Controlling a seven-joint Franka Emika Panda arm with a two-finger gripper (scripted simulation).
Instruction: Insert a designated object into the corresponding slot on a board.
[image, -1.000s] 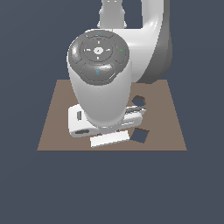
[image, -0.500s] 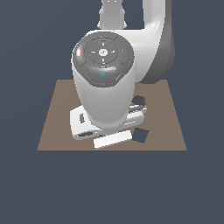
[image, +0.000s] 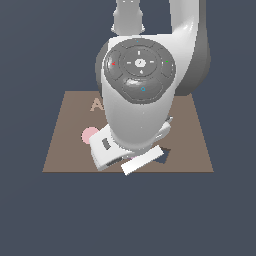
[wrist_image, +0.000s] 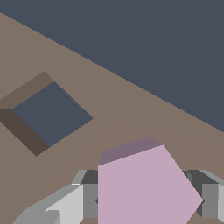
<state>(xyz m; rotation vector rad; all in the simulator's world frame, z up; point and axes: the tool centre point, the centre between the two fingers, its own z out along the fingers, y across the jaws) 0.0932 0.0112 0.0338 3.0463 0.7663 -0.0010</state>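
Note:
The designated object, a pale lilac pentagon block (wrist_image: 144, 188), fills the near part of the wrist view. My gripper (wrist_image: 144, 202) is shut on it, with a grey finger (wrist_image: 61, 205) on one side and the other finger (wrist_image: 211, 199) opposite. It hangs over the brown board (wrist_image: 122, 109), close to the board's edge and apart from a dark square cutout (wrist_image: 50, 114). The pentagon slot is not in view. In the exterior view the arm's wrist (image: 140, 90) hides the block over the board (image: 65, 145).
A pink disc (image: 90, 135) and a pale letter A (image: 96, 105) lie on the board at the exterior view's left of the arm. A dark cutout corner (image: 164, 154) shows beside the hand; its shape is hidden.
The arm's wrist has shifted toward the exterior view's right and turned. The pink disc and the letter A now show beside it.

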